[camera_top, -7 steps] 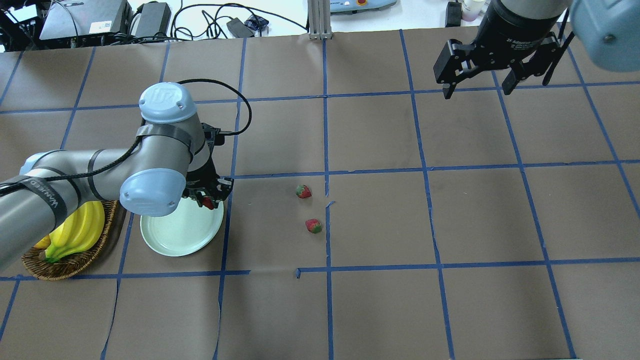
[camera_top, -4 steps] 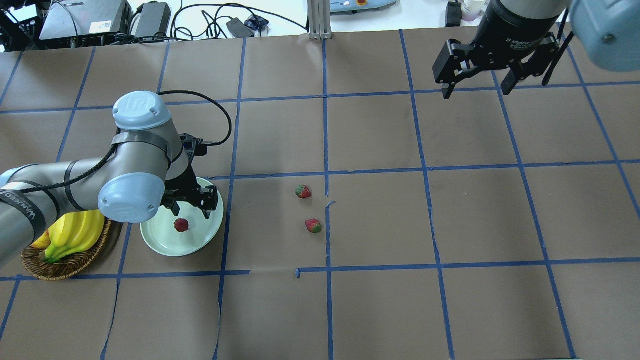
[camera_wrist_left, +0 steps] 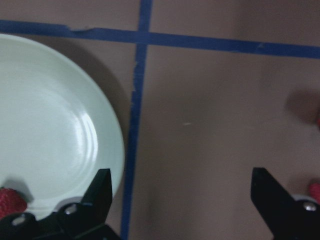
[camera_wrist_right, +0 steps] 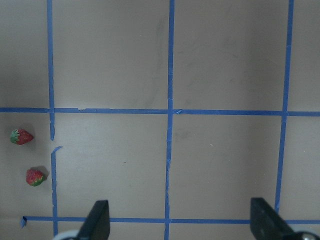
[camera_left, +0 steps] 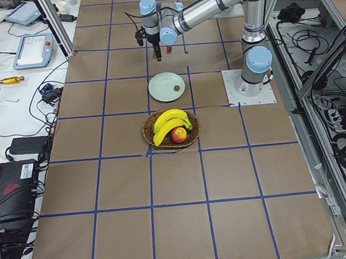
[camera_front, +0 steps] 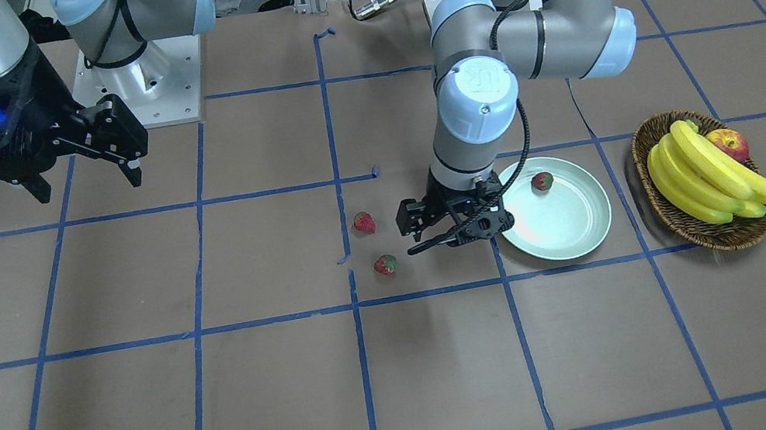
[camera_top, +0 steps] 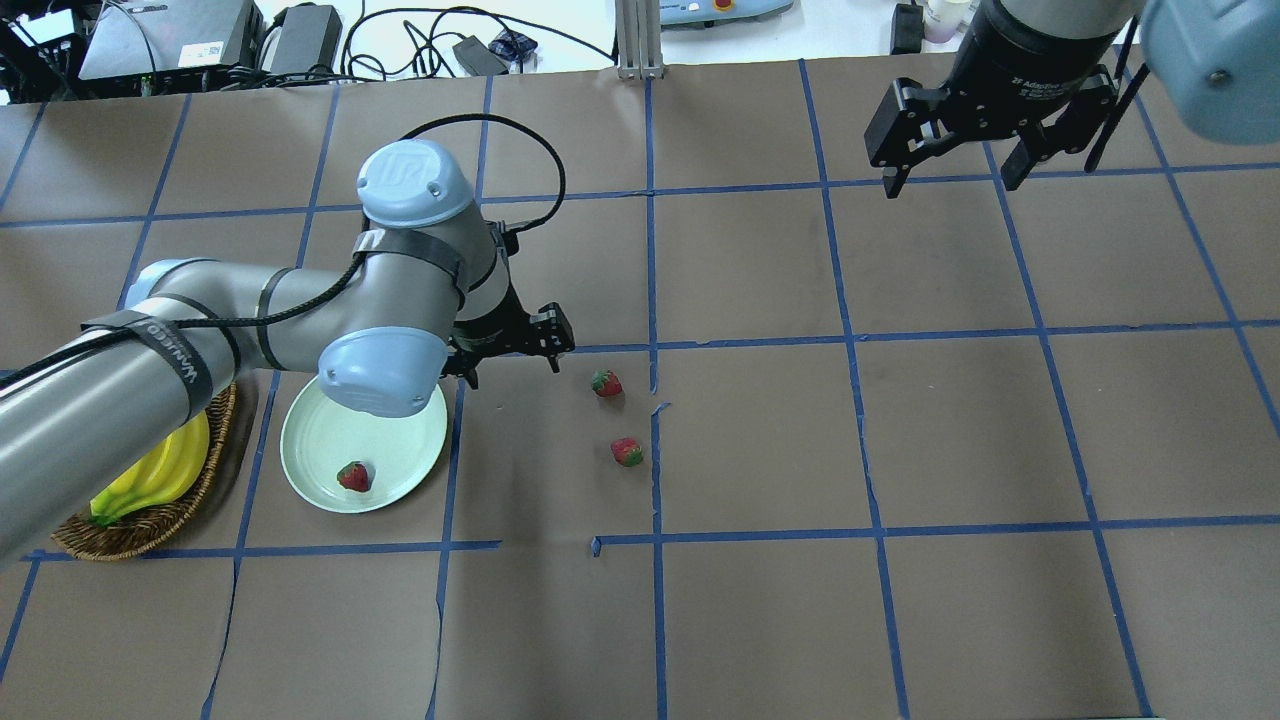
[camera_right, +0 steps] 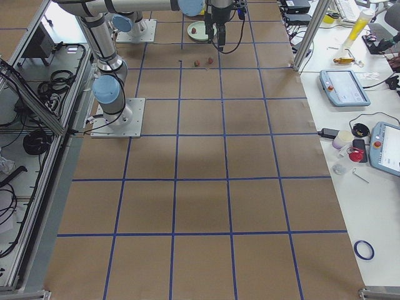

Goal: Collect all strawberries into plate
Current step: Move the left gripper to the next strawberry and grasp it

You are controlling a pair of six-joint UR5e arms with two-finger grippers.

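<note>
You will find the left hand (camera_top: 510, 367) no longer gripping. It has released one strawberry (camera_top: 353, 476), which has since rolled toward the near rim of the plate (camera_top: 315, 440). The hand, jaws apart, has left the plate and moved out over the desk (camera_top: 760, 430) toward the far loose strawberry (camera_top: 606, 383).

Silver-grey tubes form the left arm (camera_top: 270, 330), with pale blue joint caps bearing small screws and an embossed logo. A black cable (camera_top: 481, 116) is strapped along it by white-lettered black bands. The left end effector (camera_top: 512, 368) and right end effector (camera_top: 950, 187) are black. The right arm (camera_top: 1030, 50) has white wrist lettering.
</note>
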